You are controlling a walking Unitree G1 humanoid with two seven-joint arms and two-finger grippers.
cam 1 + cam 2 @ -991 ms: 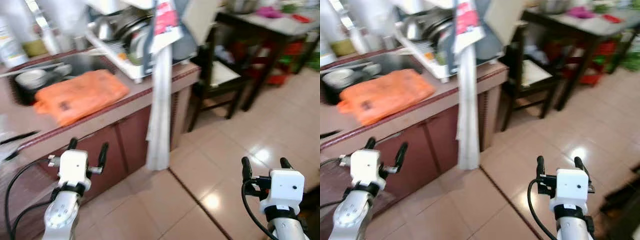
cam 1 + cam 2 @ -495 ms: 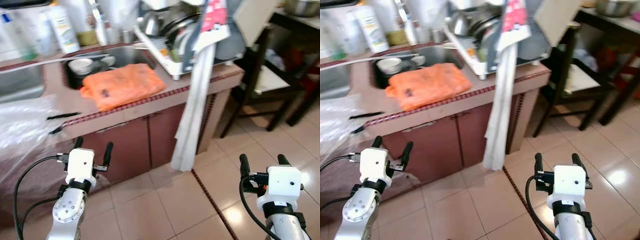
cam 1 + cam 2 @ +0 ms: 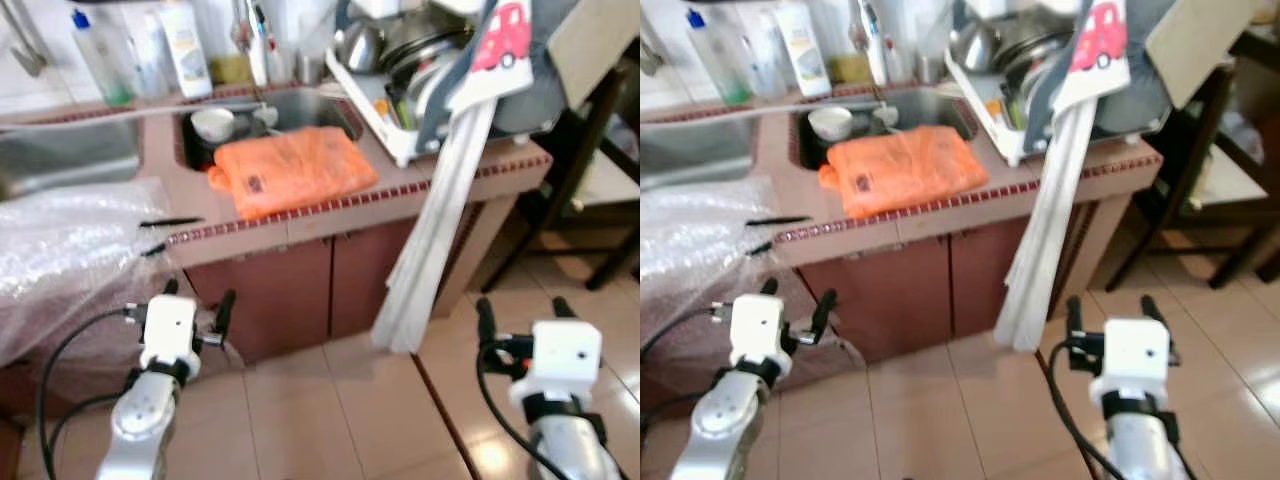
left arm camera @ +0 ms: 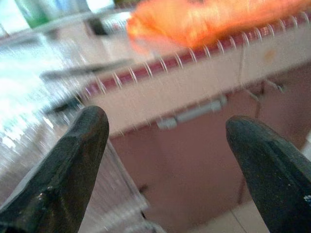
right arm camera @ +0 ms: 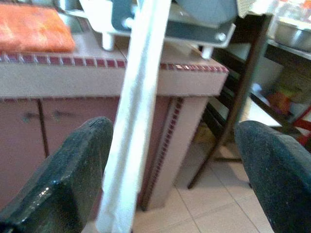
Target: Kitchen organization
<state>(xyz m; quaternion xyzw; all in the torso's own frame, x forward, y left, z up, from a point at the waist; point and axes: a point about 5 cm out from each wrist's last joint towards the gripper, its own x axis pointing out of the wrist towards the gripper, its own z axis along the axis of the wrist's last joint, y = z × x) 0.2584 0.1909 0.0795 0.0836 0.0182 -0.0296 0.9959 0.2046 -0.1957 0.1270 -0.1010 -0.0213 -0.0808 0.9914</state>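
Head views — orange bag (image 3: 290,170) at counter (image 3: 330,212) front edge beside sink (image 3: 895,108); white towel (image 3: 440,230) hangs off dish rack (image 3: 1025,100) at right corner | left wrist — left gripper (image 4: 167,145) fingers apart, empty, facing blurred cabinet door (image 4: 194,160) | right wrist — right gripper (image 5: 172,150) spread, empty; towel's top cut off.

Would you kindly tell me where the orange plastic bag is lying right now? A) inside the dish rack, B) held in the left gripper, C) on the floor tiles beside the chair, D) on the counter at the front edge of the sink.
D: the orange plastic bag lies flat on the counter along the front of the sink, with both grippers open and low in front of the cabinet.
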